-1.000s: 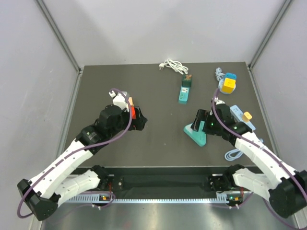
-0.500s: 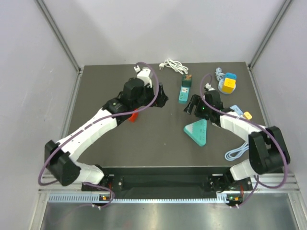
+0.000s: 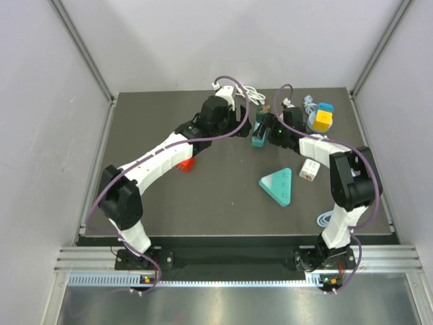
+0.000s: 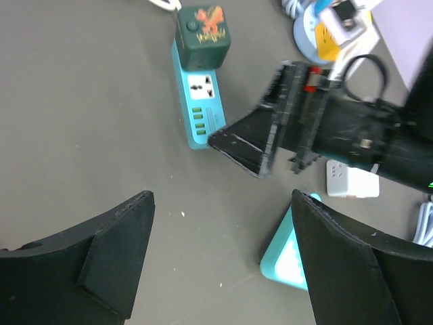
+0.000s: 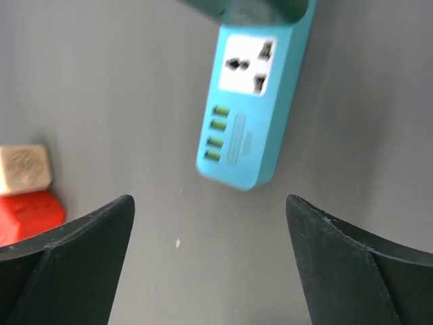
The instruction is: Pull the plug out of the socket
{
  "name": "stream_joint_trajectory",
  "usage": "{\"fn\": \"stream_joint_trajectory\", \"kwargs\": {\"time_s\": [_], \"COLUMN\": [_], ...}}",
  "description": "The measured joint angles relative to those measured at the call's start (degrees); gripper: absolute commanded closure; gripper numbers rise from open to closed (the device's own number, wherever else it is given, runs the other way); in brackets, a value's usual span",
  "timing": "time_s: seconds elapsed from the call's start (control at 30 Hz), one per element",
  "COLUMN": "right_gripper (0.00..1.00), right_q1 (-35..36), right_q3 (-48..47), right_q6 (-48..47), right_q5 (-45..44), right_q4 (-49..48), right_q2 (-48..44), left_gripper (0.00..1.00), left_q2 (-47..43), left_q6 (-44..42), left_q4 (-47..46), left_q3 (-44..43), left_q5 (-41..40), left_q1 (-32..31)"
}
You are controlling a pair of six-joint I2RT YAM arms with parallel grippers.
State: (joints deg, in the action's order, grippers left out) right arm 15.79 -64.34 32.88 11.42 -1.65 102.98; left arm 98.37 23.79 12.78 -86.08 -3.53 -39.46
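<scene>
The socket is a teal power strip lying at the far middle of the table. A dark green plug with an orange print sits in its far end. My left gripper hovers just left of the strip, open and empty. My right gripper hovers over the strip's right side, also open and empty. The left wrist view shows the socket, the plug and the left gripper spread wide above bare table. In the right wrist view the socket lies ahead of the open right gripper, apart from it.
A teal triangle and a white adapter lie right of centre. A red block lies on the left. A yellow and blue cube and a white cable sit at the far edge, and a pale cable coil at the near right.
Both arms have swung from the middle of the table toward the far edge and now flank the socket. The red block stays behind on the left.
</scene>
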Motion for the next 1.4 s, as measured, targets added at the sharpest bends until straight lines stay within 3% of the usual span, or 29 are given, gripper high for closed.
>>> {"fn": "stream_joint_trajectory", "kwargs": {"time_s": [0.33,0.4,0.7,0.93,1.03,1.1,1.2,1.3,1.4], "right_gripper": [0.22,0.29,0.28,0.30,0.43,0.64,0.79,0.82,0.76], "right_q1": [5.35,6.21,7.21,8.24,8.37,8.41,8.41,8.44,8.41], "right_q3": [-13.64,-14.99,-18.71,-22.45,-22.73,-22.71,-22.69,-21.79,-18.32], "right_q6": [-3.32,-3.56,-5.18,-7.37,-7.85,-8.55,-9.60,-10.84,-12.74], "right_q5": [-11.93,-13.81,-21.44,-24.79,-25.90,-26.82,-27.96,-28.11,-28.13], "right_q4": [6.97,8.11,13.51,16.22,16.96,17.49,17.75,16.90,15.06], "right_q2": [8.98,10.21,13.40,18.62,18.62,18.62,18.60,18.10,16.06], "left_gripper": [0.14,0.14,0.14,0.14,0.14,0.14,0.14,0.14,0.14], "left_q2": [-5.99,-8.55,-17.38,-18.23,-18.23,-18.10,-16.94,-13.66,-8.48], "left_q6": [0.76,0.94,0.74,1.09,1.25,1.40,1.75,2.23,3.28], "left_q4": [-0.81,-0.37,0.98,1.25,1.29,1.29,1.25,1.42,2.12], "left_q3": [8.09,10.64,14.43,16.24,16.24,16.24,16.00,14.43,10.38], "left_q5": [-1.42,-1.75,-3.39,-3.43,-3.45,-3.45,-3.37,-2.89,-1.62], "left_q1": [0.04,0.04,0.04,0.04,0.07,0.11,0.35,0.63,1.07]}}
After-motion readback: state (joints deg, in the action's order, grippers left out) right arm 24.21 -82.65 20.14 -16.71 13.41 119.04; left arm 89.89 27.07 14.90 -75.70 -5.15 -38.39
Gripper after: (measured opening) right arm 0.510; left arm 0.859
